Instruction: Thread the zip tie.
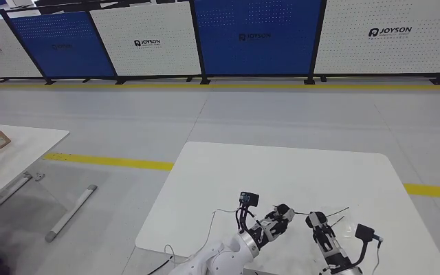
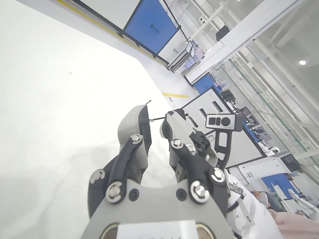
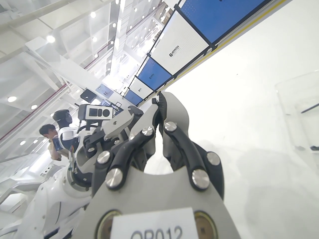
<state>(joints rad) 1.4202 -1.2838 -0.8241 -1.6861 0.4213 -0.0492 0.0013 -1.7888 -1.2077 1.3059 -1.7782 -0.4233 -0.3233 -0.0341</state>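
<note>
Two grippers meet high over the near edge of the white table [image 1: 275, 172], tip to tip. The left gripper [image 2: 155, 123] stands partly open, bare tabletop showing between its fingers. The zip tie [image 2: 157, 119], a thin black strand, crosses that gap from the pad of one finger to the tip of the right gripper [image 3: 159, 103]. That gripper's fingers are pressed together, and a small black bit pokes out at their tips. Its body blocks my sight of how the strand runs on past it. I cannot tell which end carries the head. A short black tip also shows beyond the tip of the left gripper's outer finger.

A white label [image 3: 154, 222] with dark characters sits on the right gripper's base.

Just beside the right gripper lies a clear tray [image 3: 280, 100] with a few loose black ties [image 3: 309, 108] in it.

Farther off, a yellow line [image 1: 103, 161] crosses the grey floor, and the corner of a second white table [image 1: 27, 148] shows to the left. At the back stands a row of blue panels [image 1: 258, 38] and white panels [image 1: 144, 38], each printed with a small logo and a name.
</note>
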